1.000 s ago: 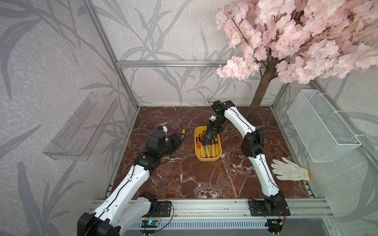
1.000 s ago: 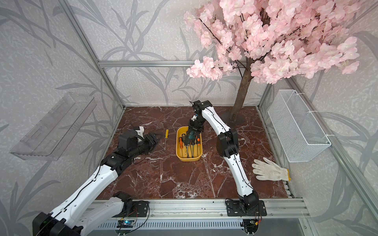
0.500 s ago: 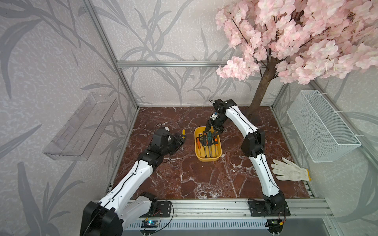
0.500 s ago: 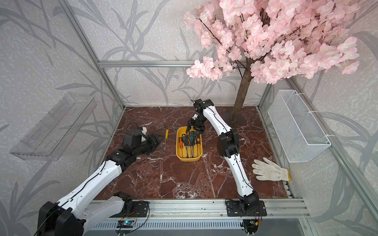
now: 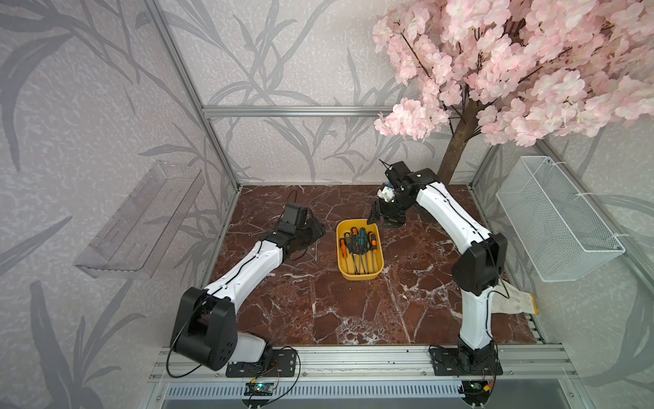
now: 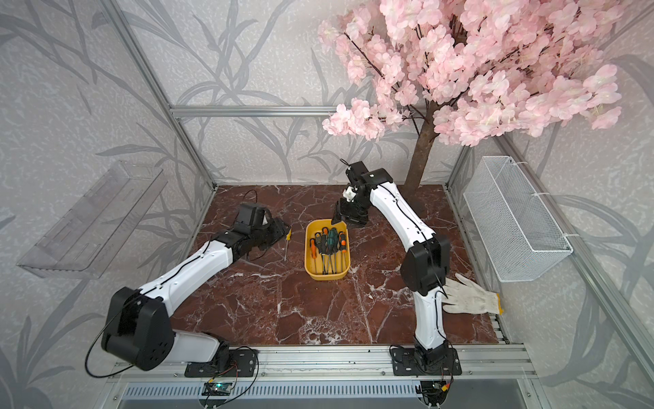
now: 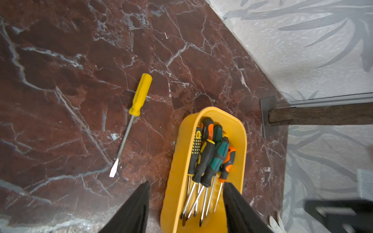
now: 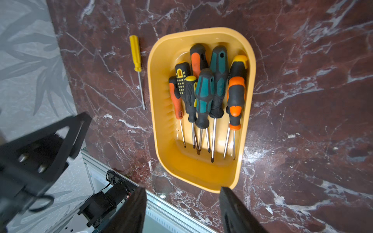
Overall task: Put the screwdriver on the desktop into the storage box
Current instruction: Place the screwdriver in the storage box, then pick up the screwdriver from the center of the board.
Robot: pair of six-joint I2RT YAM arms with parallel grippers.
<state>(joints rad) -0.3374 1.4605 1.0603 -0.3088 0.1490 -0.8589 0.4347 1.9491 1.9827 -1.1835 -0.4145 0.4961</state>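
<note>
One yellow-handled flat-blade screwdriver (image 7: 129, 124) lies flat on the dark red-brown marble-patterned desk (image 5: 318, 311). It sits just beside the shallow yellow plastic storage box (image 8: 191, 169), on the left arm's side, with a small gap between them and its handle toward the back wall. Box holds several black, orange and teal-handled screwdrivers (image 8: 203, 96), tips toward the front rail. Near the loose screwdriver the left hand (image 7: 186, 183) hangs with fingers apart, empty. Above the box's far end the right hand (image 8: 182, 188) also has fingers apart, empty.
</note>
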